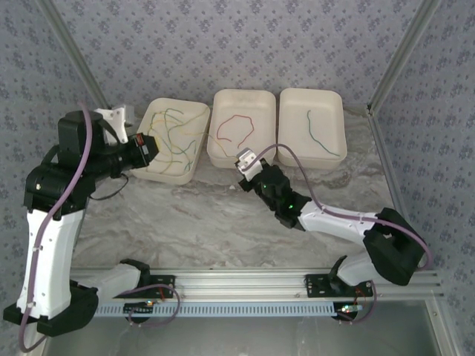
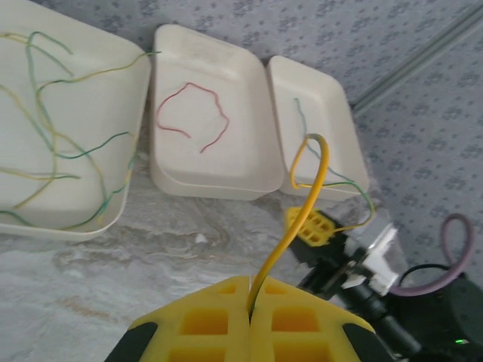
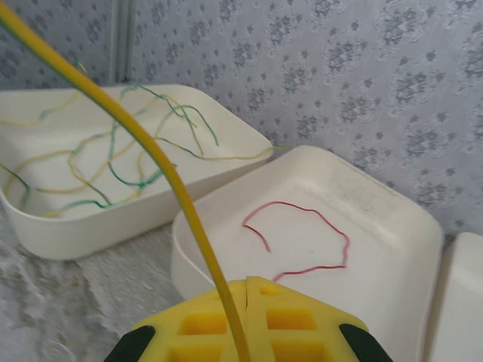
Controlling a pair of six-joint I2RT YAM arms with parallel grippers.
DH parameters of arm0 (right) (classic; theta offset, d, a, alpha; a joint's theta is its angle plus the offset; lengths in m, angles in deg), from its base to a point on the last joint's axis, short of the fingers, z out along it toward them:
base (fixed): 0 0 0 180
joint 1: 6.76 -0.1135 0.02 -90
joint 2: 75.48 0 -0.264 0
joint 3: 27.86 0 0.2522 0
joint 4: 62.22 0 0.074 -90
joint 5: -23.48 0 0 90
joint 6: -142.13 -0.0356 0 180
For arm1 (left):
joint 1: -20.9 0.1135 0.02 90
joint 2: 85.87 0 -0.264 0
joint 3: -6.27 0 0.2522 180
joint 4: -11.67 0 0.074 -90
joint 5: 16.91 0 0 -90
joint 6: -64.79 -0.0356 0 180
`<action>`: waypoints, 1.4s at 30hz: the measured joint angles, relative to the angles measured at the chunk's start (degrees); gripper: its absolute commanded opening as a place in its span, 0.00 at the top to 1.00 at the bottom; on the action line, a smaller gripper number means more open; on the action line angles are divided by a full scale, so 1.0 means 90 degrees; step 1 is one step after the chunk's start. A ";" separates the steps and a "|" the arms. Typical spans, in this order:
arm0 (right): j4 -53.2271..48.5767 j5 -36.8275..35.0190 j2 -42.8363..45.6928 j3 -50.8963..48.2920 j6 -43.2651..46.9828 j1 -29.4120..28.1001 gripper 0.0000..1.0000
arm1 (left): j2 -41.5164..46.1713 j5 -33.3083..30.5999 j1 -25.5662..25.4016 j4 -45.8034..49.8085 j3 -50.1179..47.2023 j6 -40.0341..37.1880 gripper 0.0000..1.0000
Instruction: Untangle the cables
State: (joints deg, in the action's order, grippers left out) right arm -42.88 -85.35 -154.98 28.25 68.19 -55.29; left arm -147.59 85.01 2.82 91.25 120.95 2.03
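Cable in hand: the yellow cable (image 2: 294, 221) hangs in the air above the table (image 1: 185, 215), arching between your two grippers near the trays along the far edge.
Left jaws: the left gripper (image 2: 249, 290) is clenched on one stretch of it, pads pressed together.
Right jaws: the right gripper (image 3: 246, 290) is clenched on the same cable, just in front of the middle tray (image 1: 223, 165).
Step, as I judge it: drawing this one strand clear of the rest.
Doing it well: keep both grips firm and part the arms slowly. Watch the slack arch, and stop if it goes taut.
Tangle (image 1: 172, 137): green and yellow strands lie crossed in the left tray (image 1: 178, 179).
Sorted: the red cable (image 2: 190, 84) lies alone in the middle tray, and the green cable (image 1: 312, 133) lies alone in the right tray (image 1: 330, 104).
Risk: a trailing end could snag the tangle and drag it over the rim.
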 measured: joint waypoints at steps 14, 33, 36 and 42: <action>-0.1605 -0.0719 0.0163 0.1231 0.1559 0.1545 1.00 | 0.0476 -0.1129 0.0000 0.0889 -0.1282 -0.0529 1.00; -0.2919 0.1843 -0.3786 0.6936 -0.1576 0.0916 1.00 | -0.0622 -0.1960 0.0461 -0.1069 -0.2433 -0.0010 1.00; -0.3026 0.2108 -0.4906 0.8172 -0.2057 0.1015 1.00 | -0.0704 -0.1991 0.0852 -0.1423 -0.2567 0.0056 1.00; -0.3385 0.2382 -0.7152 1.0897 -0.2448 0.1144 1.00 | -0.0855 -0.1756 0.1836 -0.2023 -0.3145 0.0129 1.00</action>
State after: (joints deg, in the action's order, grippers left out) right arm -73.35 -63.91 -219.35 126.32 46.15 -45.00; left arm -155.28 69.21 19.34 73.04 92.65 3.19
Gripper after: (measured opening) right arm 0.064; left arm 0.053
